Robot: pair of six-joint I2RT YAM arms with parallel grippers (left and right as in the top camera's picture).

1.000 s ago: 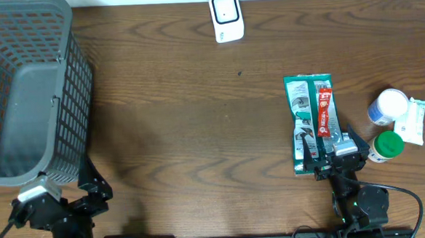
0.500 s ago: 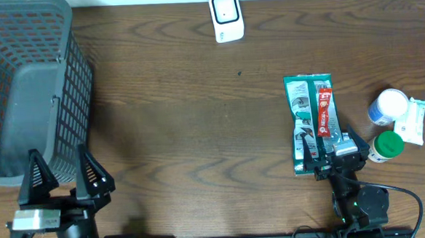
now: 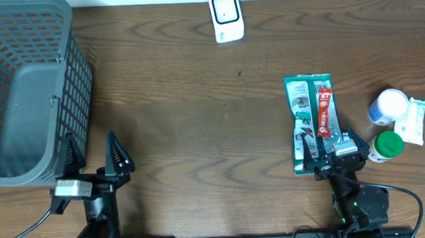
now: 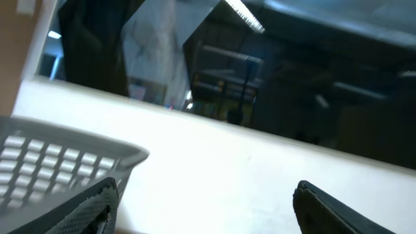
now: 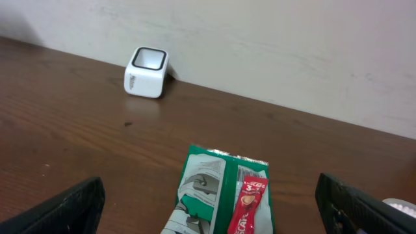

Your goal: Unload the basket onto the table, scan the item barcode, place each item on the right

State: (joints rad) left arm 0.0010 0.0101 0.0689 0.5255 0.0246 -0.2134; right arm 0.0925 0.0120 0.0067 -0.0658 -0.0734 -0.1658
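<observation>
While left gripper (image 3: 91, 140) and right gripper (image 3: 338, 143) stand open, a red sachet (image 3: 324, 113) overlies the green packet (image 3: 300, 122) near a bottle (image 3: 386, 145).

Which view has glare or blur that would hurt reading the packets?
Overhead: evenly lit, sharp, no glare. Left wrist: aimed up at a dark window reflecting strip lights; only the grey plastic mesh basket rim shows. Right wrist: clear, large print on the red foil sachet legible.

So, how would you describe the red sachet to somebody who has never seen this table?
Look at the right half of the wooden table, where a flat green packet lies. The red sachet lies on top of it, along its right side. It is the only red thing there, narrow and stick-shaped.
</observation>
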